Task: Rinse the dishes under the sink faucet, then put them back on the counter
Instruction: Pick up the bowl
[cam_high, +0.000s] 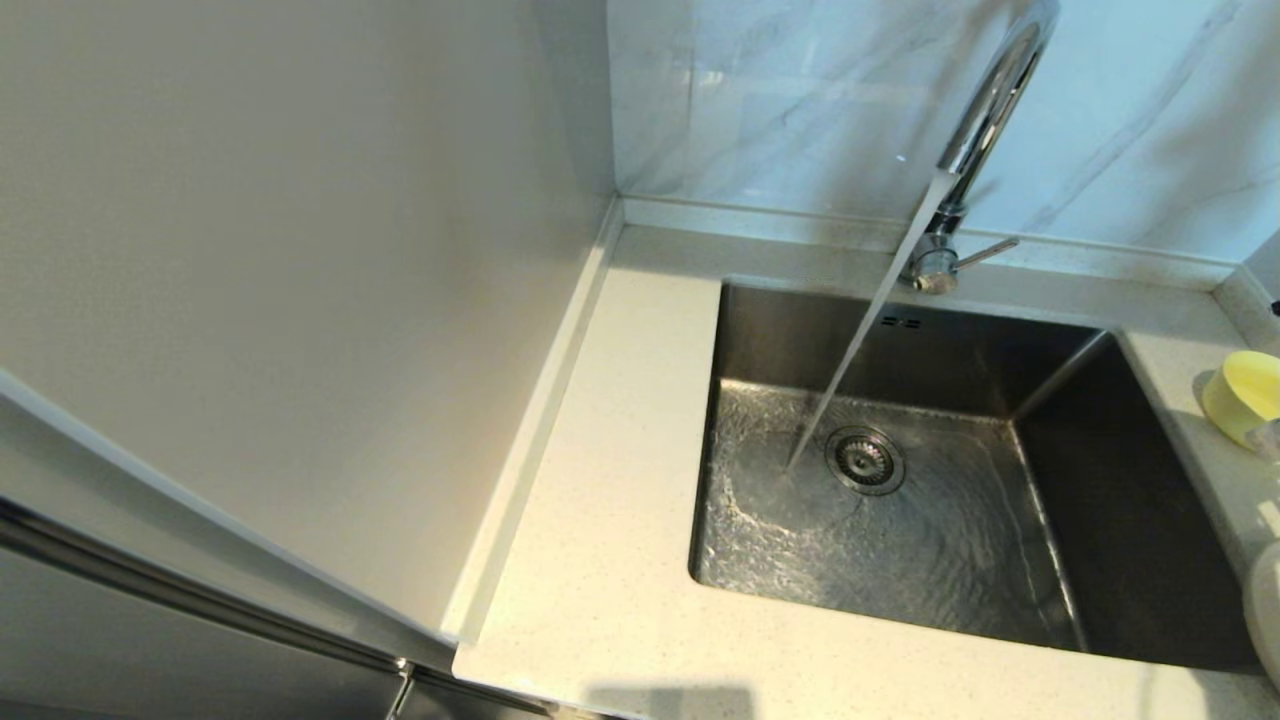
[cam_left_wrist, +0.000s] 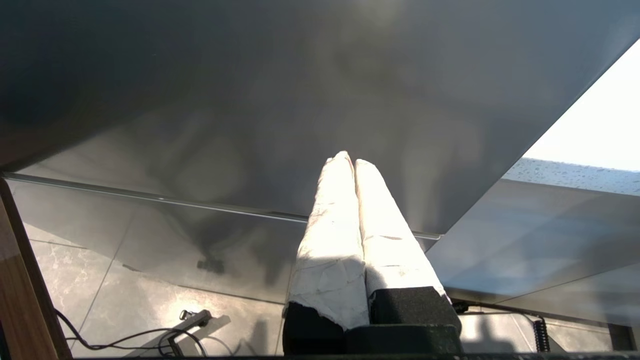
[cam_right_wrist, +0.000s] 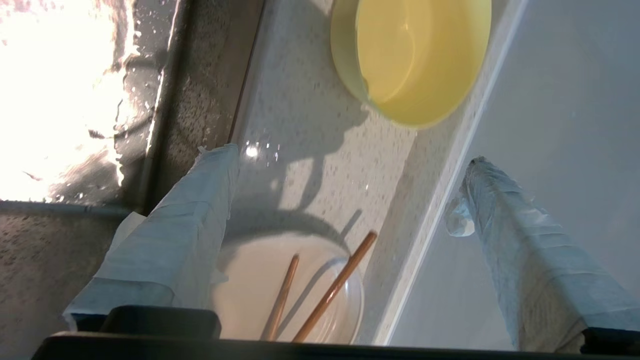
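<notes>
Water (cam_high: 850, 360) runs from the chrome faucet (cam_high: 985, 110) into the steel sink (cam_high: 1130, 500), beside the drain strainer (cam_high: 865, 460). The pale-yellow bowl (cam_high: 1245, 400) sits on the counter (cam_high: 600, 500) right of the sink. The cream plate (cam_high: 1265, 610) shows only as a sliver at the right edge. My right gripper (cam_right_wrist: 347, 157) hangs open above the counter (cam_right_wrist: 300, 125), between the bowl (cam_right_wrist: 415, 55) and the plate (cam_right_wrist: 250, 285), holding nothing. My left gripper (cam_left_wrist: 348, 159) is parked shut and empty above counter level, facing a grey cabinet panel.
Two wooden chopsticks (cam_right_wrist: 332, 287) lie on the plate. A tall pale panel (cam_high: 300, 300) walls off the counter's left side. The faucet's side lever (cam_high: 985, 252) points right. A plain wall (cam_right_wrist: 550, 100) stands close beside the bowl and plate. Cables lie on the floor (cam_left_wrist: 150, 335).
</notes>
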